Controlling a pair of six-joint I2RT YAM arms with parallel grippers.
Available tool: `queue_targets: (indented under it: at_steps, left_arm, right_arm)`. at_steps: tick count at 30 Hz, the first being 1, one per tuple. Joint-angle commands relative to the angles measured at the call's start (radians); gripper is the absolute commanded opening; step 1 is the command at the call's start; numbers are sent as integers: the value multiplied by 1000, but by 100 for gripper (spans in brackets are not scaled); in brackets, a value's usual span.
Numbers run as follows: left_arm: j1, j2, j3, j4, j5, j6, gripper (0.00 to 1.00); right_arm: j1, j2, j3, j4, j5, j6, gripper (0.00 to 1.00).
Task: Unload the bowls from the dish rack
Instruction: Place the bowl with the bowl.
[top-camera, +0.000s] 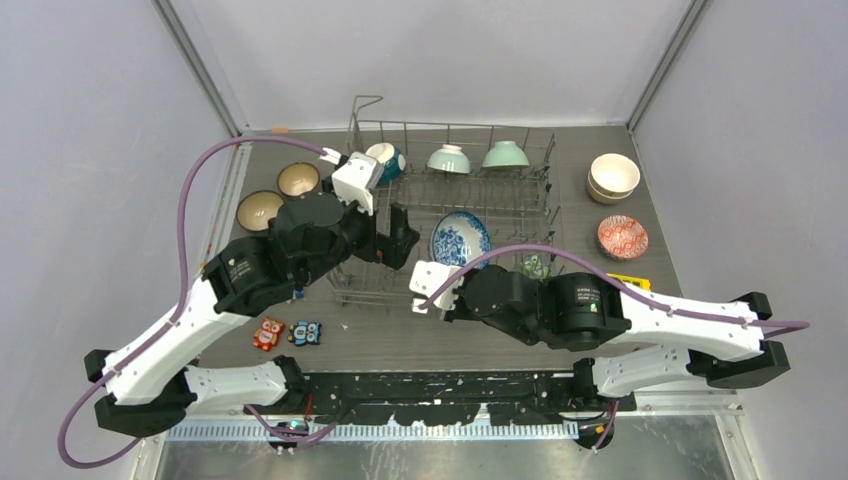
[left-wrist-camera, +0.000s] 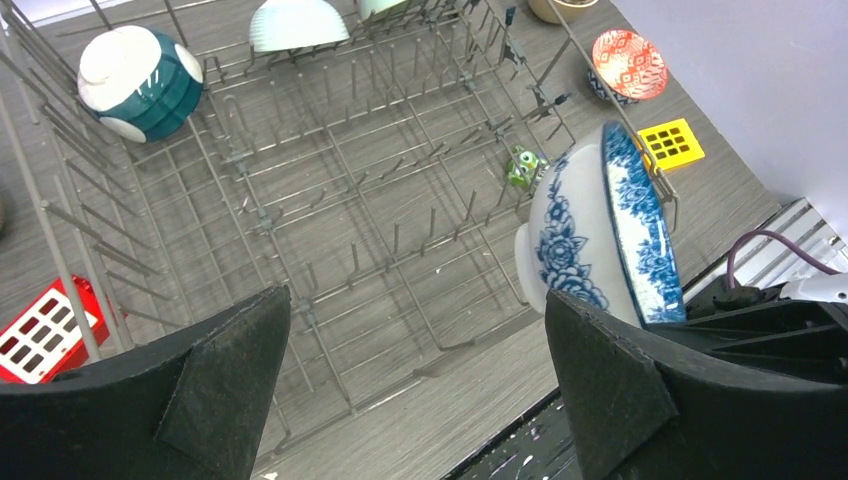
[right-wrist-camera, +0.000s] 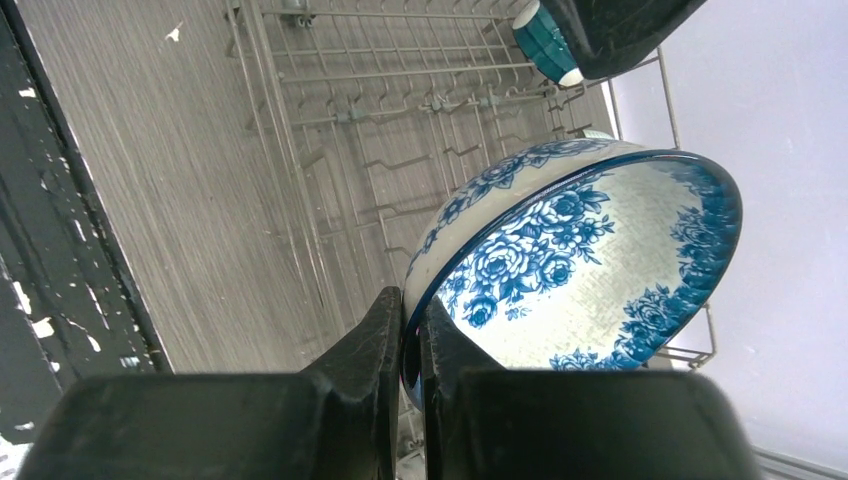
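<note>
1. Top view: the left gripper (top-camera: 392, 240) hangs over the near-left part of the dish rack (top-camera: 500, 195). Its fingers are spread wide and there is nothing between them.
2. Top view: the right gripper (top-camera: 440, 270) is pinched narrow on the near rim of the blue-and-white bowl (top-camera: 460, 240). The bowl sits just ahead of its fingertips, over the rack's near side and just right of the left gripper.
3. Top view: the teal bowl (top-camera: 388, 160) lies in the rack just beyond the left gripper. Two mint bowls (top-camera: 449, 158) stand well ahead of the right gripper, in the far row.
4. Left wrist view: the left gripper (left-wrist-camera: 415, 400) is wide open with bare rack (left-wrist-camera: 350, 200) wires below it. The blue-and-white bowl (left-wrist-camera: 590, 240) stands on edge just above the right finger (left-wrist-camera: 600, 390). The teal bowl (left-wrist-camera: 140, 70) is far ahead to the left.
5. Right wrist view: the right gripper (right-wrist-camera: 412, 320) clamps the rim of the blue-and-white bowl (right-wrist-camera: 580, 260), one finger inside it and one outside. The bowl tilts up and to the right of the fingertips, with the rack (right-wrist-camera: 340, 120) beneath. I cannot tell whether the bowl touches the tines.
</note>
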Motion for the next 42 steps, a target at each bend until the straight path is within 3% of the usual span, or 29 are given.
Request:
queue_targets:
  at_steps: [1, 13, 20, 28, 34, 42]
  left_arm:
    - [28, -10, 52, -18, 58, 29, 100]
    - [46, 68, 184, -82, 217, 89, 99]
    - [46, 160, 315, -217, 298, 232, 98]
    - [45, 230, 371, -370, 271, 353, 90]
    - [4, 254, 375, -428, 272, 362, 84]
    - [-66, 274, 411, -458, 240, 357, 82]
  right_arm:
    - [35, -16, 21, 31, 96, -59, 1]
    - [134, 28, 3, -21, 166, -142, 1]
    - [237, 92, 3, -143, 235, -218, 1]
    - [328, 143, 11, -266, 286, -241, 1]
    - [343, 163, 24, -286, 298, -257, 1]
    - [343, 174, 19, -277, 296, -260, 1]
